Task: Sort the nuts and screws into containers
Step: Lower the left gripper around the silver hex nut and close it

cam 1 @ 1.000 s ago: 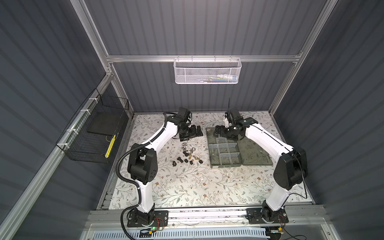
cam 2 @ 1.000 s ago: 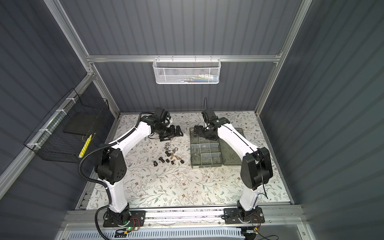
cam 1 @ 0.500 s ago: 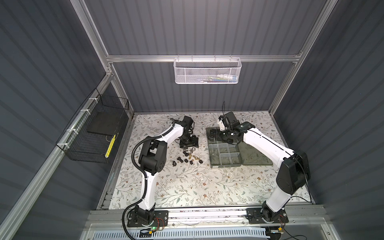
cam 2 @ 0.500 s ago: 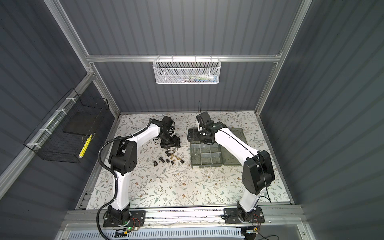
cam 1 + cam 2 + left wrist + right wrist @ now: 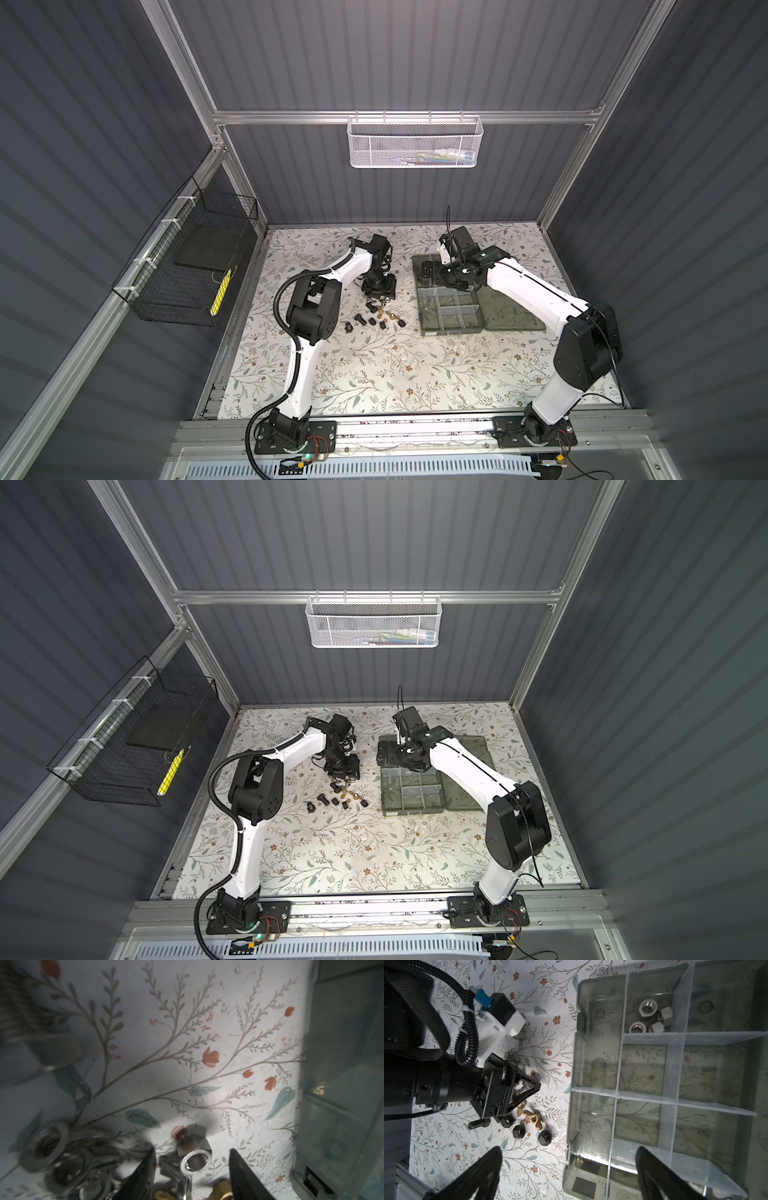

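Loose nuts (image 5: 372,321) left of organiser box (image 5: 453,332)

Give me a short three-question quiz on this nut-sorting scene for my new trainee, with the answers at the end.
1. True or false: the right gripper holds a black nut.
2. What sits between the left gripper's open jaws? A) a silver nut B) a washer C) a black screw
3. Fill in: the brass wing nuts lie on the ___, outside the organiser box.
Key: 1 false, it is open and empty; 2 A; 3 table.
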You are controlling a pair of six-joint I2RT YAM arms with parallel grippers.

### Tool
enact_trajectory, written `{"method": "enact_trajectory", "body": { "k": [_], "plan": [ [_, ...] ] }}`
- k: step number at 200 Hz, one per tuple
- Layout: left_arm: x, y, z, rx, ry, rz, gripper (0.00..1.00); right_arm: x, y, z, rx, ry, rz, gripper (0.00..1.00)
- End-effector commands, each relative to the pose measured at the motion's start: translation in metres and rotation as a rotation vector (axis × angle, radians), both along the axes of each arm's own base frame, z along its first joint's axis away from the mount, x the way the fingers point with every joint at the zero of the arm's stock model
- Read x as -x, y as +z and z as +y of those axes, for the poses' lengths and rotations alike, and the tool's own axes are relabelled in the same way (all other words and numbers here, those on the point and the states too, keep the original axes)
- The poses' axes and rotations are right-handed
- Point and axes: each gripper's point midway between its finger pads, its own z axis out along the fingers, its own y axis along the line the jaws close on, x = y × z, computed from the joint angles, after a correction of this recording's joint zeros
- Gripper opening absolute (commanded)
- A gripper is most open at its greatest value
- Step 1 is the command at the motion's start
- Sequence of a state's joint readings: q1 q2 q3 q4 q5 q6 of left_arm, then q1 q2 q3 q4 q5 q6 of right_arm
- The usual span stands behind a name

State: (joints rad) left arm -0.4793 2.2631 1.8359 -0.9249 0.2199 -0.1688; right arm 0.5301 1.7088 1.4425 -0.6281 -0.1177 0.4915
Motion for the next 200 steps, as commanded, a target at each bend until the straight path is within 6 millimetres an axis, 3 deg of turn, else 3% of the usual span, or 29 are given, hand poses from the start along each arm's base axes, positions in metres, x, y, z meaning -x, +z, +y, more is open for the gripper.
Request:
{"method": "enact_trajectory", "body": {
  "k": [1,92,200],
  "plan": [
    [0.009,-0.006,0.003,-0.063,-0.082,0.013,0.54,0.004,0.004,-0.005,0.008,-0.019,-0.006,0.99],
    [0.020,-0.022,0.007,-0.217,-0.159,-0.017,0.42,0.004,0.004,-0.008,0.010,-0.027,-0.009,0.99],
    [0.019,-0.024,0.004,-0.226,-0.155,-0.021,0.28,0.004,0.004,-0.008,-0.043,-0.033,0.001,0.99]
  ]
}}
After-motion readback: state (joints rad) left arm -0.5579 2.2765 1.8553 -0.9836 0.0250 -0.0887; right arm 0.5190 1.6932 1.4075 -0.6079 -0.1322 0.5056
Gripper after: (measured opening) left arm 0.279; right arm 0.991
